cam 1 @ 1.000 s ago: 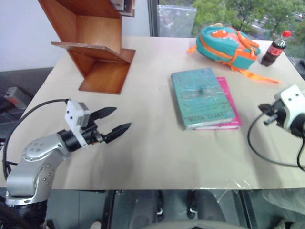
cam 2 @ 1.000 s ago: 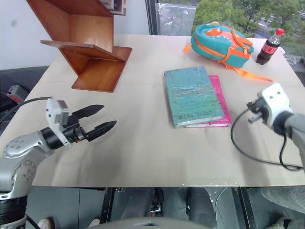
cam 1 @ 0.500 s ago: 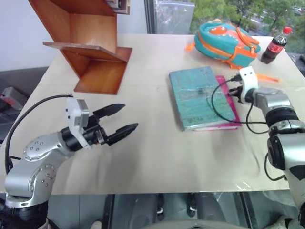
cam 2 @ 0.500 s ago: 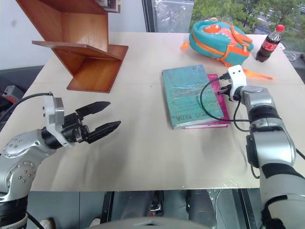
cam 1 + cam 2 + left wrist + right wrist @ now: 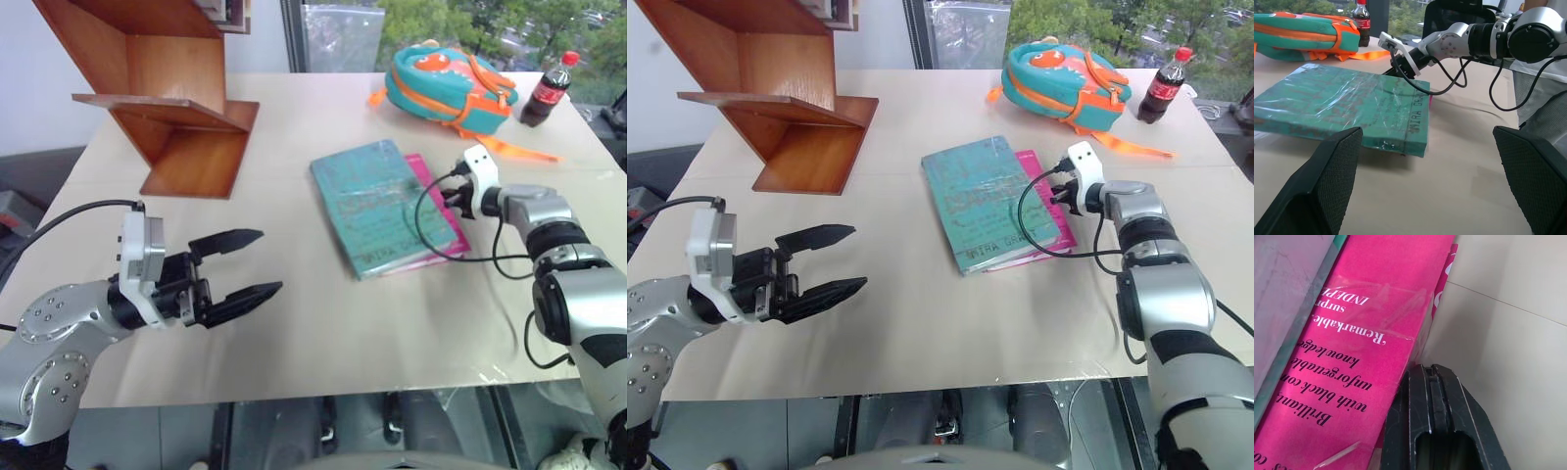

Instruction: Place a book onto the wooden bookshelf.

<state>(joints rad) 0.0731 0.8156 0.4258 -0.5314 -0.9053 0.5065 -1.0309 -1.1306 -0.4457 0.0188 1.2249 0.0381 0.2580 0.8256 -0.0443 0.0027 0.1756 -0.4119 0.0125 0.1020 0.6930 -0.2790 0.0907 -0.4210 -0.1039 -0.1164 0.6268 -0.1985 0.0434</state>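
Beige table (image 5: 323,323) by a window: the wooden bookshelf (image 5: 162,108) is standing at the far left corner, its top running out of frame, while the teal book (image 5: 374,206) is lying mid-table, overlapping and largely hiding a pink book (image 5: 1371,342). Left gripper (image 5: 257,264) is hovering level over the near left table, jaws spread wide and holding nothing. Right gripper (image 5: 1431,377), fingers pressed together, is reaching in at the pink book's outer edge.

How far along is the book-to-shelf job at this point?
Nothing is done yet: the teal book lies flat on the table, on top of the pink book, away from the wooden bookshelf. In hand: the shut right gripper sits at the pink book's edge; the left gripper hovers open. Gripping, lifting and shelving remain.
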